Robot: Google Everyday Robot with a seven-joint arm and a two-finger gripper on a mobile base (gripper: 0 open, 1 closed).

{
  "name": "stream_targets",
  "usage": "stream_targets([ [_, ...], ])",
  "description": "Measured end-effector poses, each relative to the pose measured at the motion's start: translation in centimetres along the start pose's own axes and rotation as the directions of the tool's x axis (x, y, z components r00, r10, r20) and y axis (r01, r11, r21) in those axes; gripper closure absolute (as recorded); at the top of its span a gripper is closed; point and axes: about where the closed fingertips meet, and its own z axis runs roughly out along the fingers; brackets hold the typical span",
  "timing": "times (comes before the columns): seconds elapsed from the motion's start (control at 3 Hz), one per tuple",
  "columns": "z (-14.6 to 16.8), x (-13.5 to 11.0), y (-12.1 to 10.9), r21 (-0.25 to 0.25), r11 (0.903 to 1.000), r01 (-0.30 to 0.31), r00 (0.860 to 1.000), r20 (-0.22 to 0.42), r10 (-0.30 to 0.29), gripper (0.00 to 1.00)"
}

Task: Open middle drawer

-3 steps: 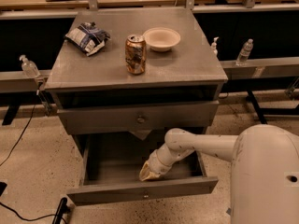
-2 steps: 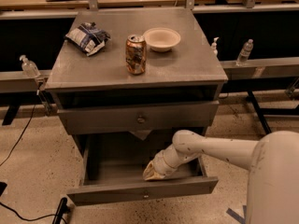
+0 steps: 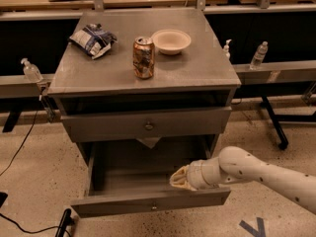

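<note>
Grey middle drawer (image 3: pixel 140 180) stands pulled out; the tool (image 3: pixel 178 178) sits just inside its front-right edge, whether apart or together I cannot tell.

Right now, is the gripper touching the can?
No, the gripper is down low over the open drawer, while the can stands up on the cabinet top.

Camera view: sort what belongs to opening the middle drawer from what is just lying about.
Job: middle drawer, pulled out; its knob; hand, low over the drawer's front right.

Lying about: chip bag, can and bowl on the cabinet top; upper drawer, shut; bottle to the right.
</note>
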Motion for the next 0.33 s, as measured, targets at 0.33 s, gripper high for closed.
stream_targets([
  [0.33, -0.74, 0.73, 0.19, 0.015, 0.9998, -0.016, 1.000, -0.002, 0.016, 0.84],
])
